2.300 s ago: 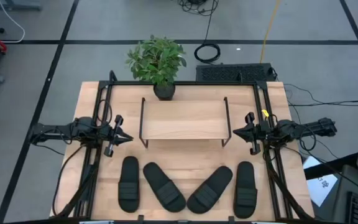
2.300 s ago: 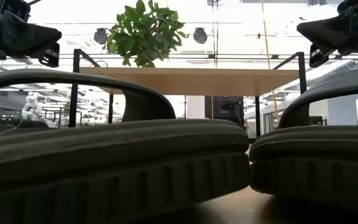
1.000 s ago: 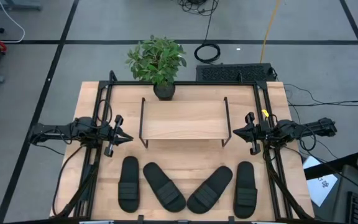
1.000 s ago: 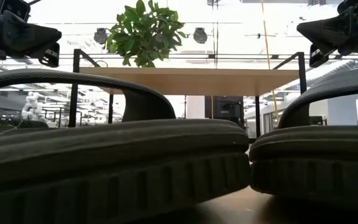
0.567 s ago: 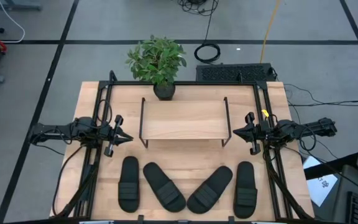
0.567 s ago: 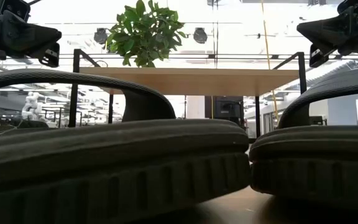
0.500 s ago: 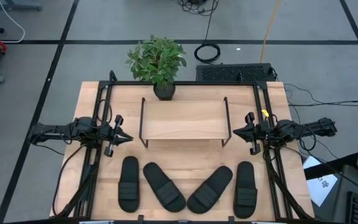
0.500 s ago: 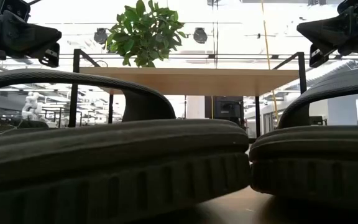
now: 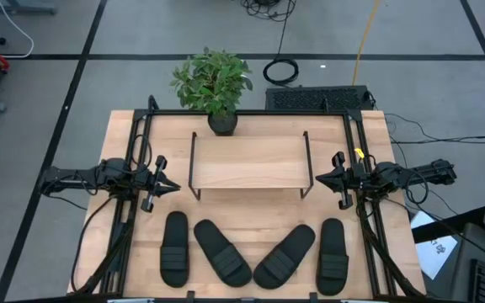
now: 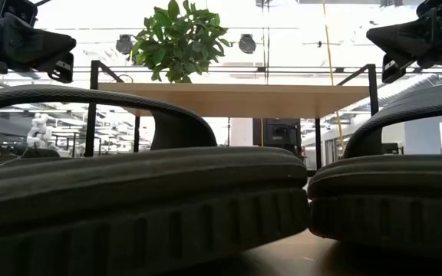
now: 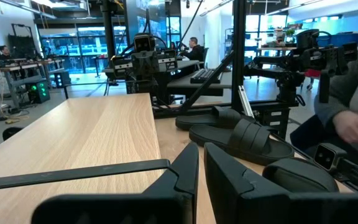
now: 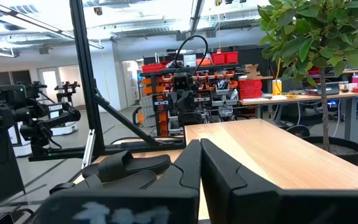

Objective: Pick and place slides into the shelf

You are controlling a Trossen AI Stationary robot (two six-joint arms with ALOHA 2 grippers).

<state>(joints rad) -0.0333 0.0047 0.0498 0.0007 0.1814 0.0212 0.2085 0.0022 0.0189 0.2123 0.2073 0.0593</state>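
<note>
From above, the four black slides point(image 9: 253, 252) lie in a row across the lower middle of the frame on the wooden table point(image 9: 120, 139): the far-left slide point(image 9: 173, 249) and the far-right slide point(image 9: 333, 250) point straight up the frame, while the two inner ones, the left inner slide point(image 9: 221, 252) and the right inner slide point(image 9: 285, 255), angle toward each other so their lower ends nearly meet. The shelf point(image 9: 249, 162) stands just above them at the centre, its light wood top bare, with a potted plant point(image 9: 213, 84) right behind it at the table's upper edge. The left gripper point(image 9: 166, 187) hangs at the left of the frame, level with the shelf's lower left corner and apart from it, its fingers drawn almost together with only a thin gap, gripping nothing. The right gripper point(image 9: 321, 178) sits mirrored at the right of the frame beside the shelf's lower right corner, likewise nearly closed and empty. In the left wrist view the slim slot between the fingers point(image 11: 184, 167) shows, with slides lying past them, and a person's sleeve point(image 11: 352, 74) at the right edge. In the low view two slides fill the lower half, the shelf board point(image 10: 236, 100) beyond.
</note>
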